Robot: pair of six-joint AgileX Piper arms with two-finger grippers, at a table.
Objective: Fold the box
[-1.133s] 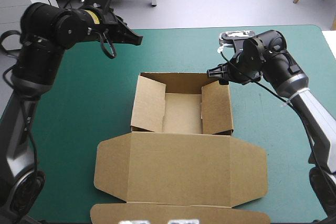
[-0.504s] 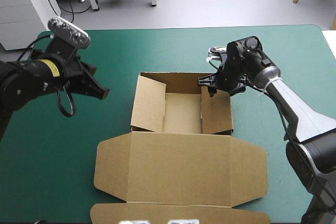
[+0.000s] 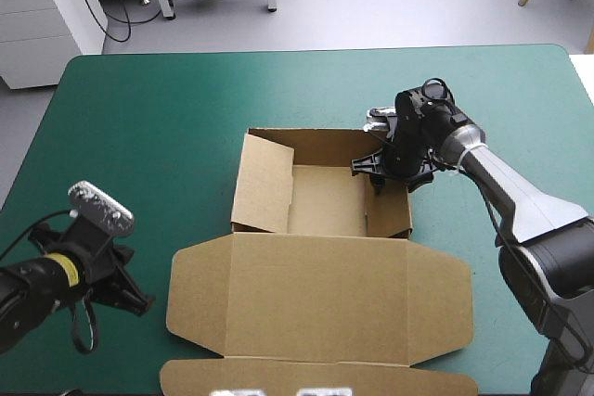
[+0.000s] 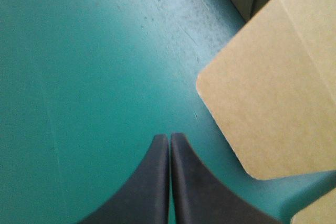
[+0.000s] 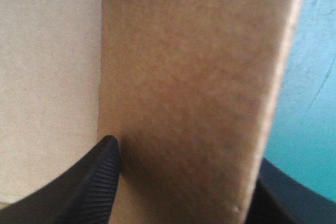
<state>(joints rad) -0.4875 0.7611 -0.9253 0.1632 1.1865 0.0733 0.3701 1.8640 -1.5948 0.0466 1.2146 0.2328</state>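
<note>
Two arms share a teal-green bench [image 3: 167,108] with one brown box [image 3: 320,257], which lies at the middle of the bench, toward its near edge. Nearest us, the lid [image 3: 316,299] lies flat, its rounded flaps spread to either side.

Beside the lid's left flap, by the bench's near left corner, we find the left gripper [image 4: 169,136]. Its fingers are pressed together into one point and hold nothing, with bare cover beneath. The box lies to its right and ahead, near but apart.

Beyond the lid stands the open tray [image 3: 323,199], its left wall [image 3: 263,183] leaning inward.

Farthest off, at the tray's far right corner, the right gripper [image 3: 380,173] points down with its fingers spread wide. One finger is inside the tray and one outside, with the right wall [image 3: 390,201] standing between them. We cannot tell whether either finger touches the board.

That wall's long edge runs near to far, passing lengthwise through the gap between the fingers. We judge the right arm to be the one placed to fold this wall, and the left arm too far off to help.
</note>
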